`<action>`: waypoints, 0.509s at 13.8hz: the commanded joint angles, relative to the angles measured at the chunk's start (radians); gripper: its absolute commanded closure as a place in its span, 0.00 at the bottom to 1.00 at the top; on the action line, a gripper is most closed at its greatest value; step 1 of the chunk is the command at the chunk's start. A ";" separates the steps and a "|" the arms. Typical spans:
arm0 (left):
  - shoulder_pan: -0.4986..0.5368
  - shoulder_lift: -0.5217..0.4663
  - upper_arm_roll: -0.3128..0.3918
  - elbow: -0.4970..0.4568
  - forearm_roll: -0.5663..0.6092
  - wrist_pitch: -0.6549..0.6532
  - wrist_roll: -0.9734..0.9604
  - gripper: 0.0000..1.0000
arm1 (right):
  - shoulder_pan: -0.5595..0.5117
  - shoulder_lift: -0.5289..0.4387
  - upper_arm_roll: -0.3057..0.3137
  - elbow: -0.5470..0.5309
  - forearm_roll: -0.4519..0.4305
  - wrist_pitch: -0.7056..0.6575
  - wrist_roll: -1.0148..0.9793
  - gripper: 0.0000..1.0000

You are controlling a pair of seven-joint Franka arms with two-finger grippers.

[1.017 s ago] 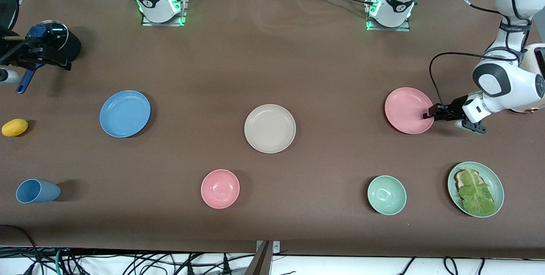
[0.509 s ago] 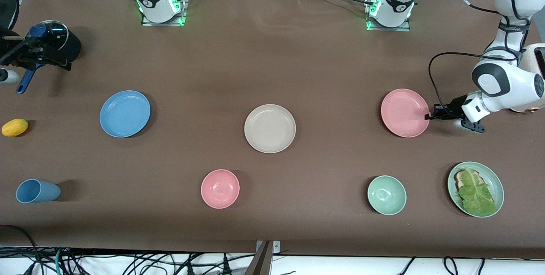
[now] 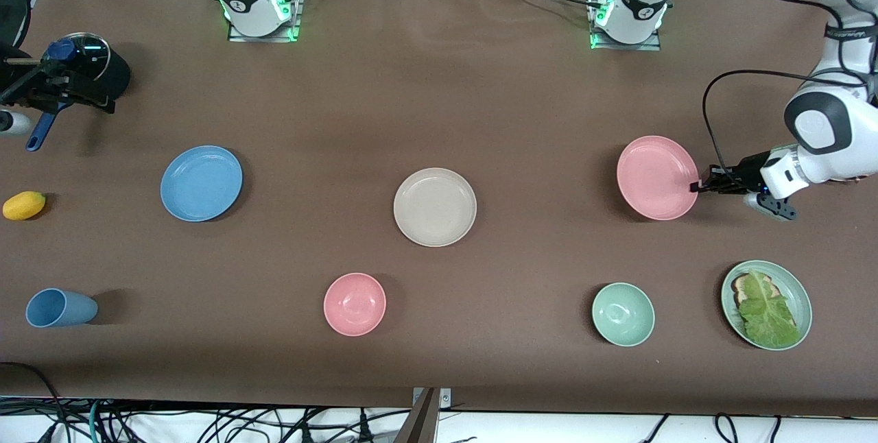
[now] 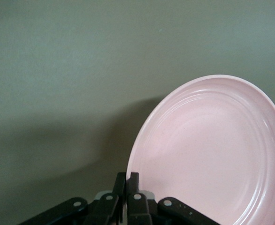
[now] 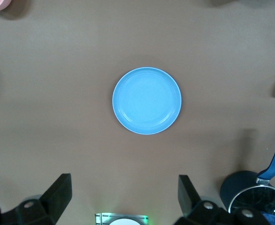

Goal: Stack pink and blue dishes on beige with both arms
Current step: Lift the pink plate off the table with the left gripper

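Flanking beige plate (image 3: 435, 207): pink bowl (image 3: 354, 304), green bowl (image 3: 623, 314), apart

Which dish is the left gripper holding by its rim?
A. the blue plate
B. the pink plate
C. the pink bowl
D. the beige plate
B: the left gripper is shut on the rim of the pink plate, as the left wrist view also shows.

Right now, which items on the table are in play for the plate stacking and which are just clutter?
In play:
- pink plate, rim pinched by the shut left gripper
- blue plate, right gripper open above it
- beige plate, mid-table

Clutter:
- pink bowl
- green bowl
- green plate with lettuce on toast
- blue cup
- lemon
- lidded pot
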 commanded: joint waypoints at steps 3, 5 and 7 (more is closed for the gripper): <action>-0.100 -0.074 0.013 0.212 0.129 -0.253 -0.304 1.00 | 0.000 -0.011 -0.004 -0.005 0.015 -0.008 -0.001 0.00; -0.168 -0.096 0.009 0.269 0.155 -0.293 -0.437 1.00 | 0.000 -0.011 -0.004 -0.005 0.015 -0.008 -0.001 0.00; -0.231 -0.099 0.005 0.297 0.155 -0.307 -0.557 1.00 | 0.000 -0.011 -0.004 -0.005 0.015 -0.008 -0.001 0.00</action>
